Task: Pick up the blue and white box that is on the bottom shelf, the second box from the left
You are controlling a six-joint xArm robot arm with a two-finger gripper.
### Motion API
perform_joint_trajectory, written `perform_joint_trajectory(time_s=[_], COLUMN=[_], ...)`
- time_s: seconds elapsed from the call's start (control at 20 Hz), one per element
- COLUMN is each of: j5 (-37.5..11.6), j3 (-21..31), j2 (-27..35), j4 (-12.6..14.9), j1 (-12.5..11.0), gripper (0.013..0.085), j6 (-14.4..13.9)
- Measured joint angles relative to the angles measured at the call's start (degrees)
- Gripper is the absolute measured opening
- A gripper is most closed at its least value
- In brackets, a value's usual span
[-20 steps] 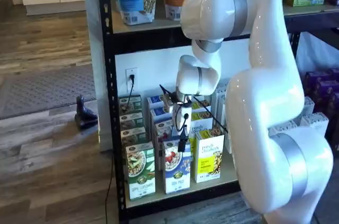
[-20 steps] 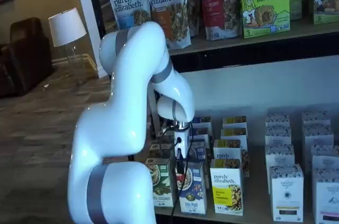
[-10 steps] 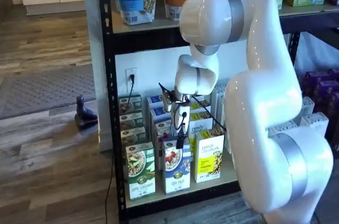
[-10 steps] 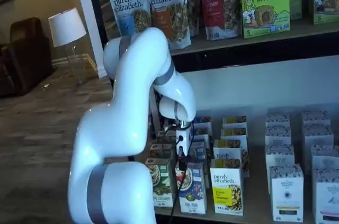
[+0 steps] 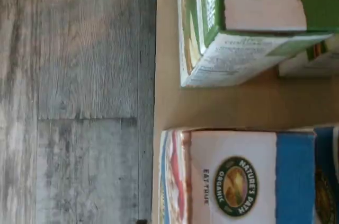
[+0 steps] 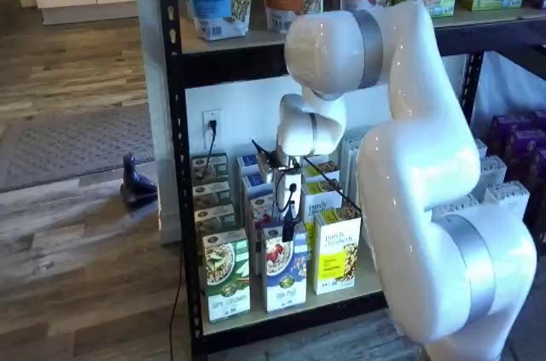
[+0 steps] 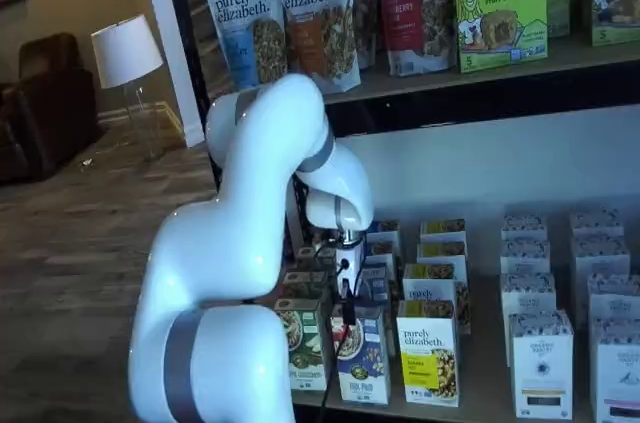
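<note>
Gripper just above the blue and white box, fingers side-on, no gap visible, holding nothing; green-and-white carton left, yellow carton right, bottom shelf

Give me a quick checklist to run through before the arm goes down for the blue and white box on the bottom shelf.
1. Target present: the blue and white box stands upright at the front of the bottom shelf: ok.
2. Gripper above target: the gripper hangs just over the box's top in both shelf views: ok.
3. Gripper open: the fingers show side-on, no gap visible: cannot tell.
4. Nothing held: no box is between the fingers: ok.
5. Side clearance: in the wrist view a bare strip of shelf separates the target from the green-and-white carton: ok.
6. Clearance to the yellow carton: cannot tell.
</note>
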State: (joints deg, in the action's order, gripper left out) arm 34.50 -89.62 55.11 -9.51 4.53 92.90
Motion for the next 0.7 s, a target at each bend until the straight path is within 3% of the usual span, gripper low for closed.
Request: perform_joint_trajectory(time_s=[0.7], j5=[3.1], j3=[-5.4], j2=[5.1], j4=[7.5], j1=[0.8], gripper=[0.085], j6=[-7.0])
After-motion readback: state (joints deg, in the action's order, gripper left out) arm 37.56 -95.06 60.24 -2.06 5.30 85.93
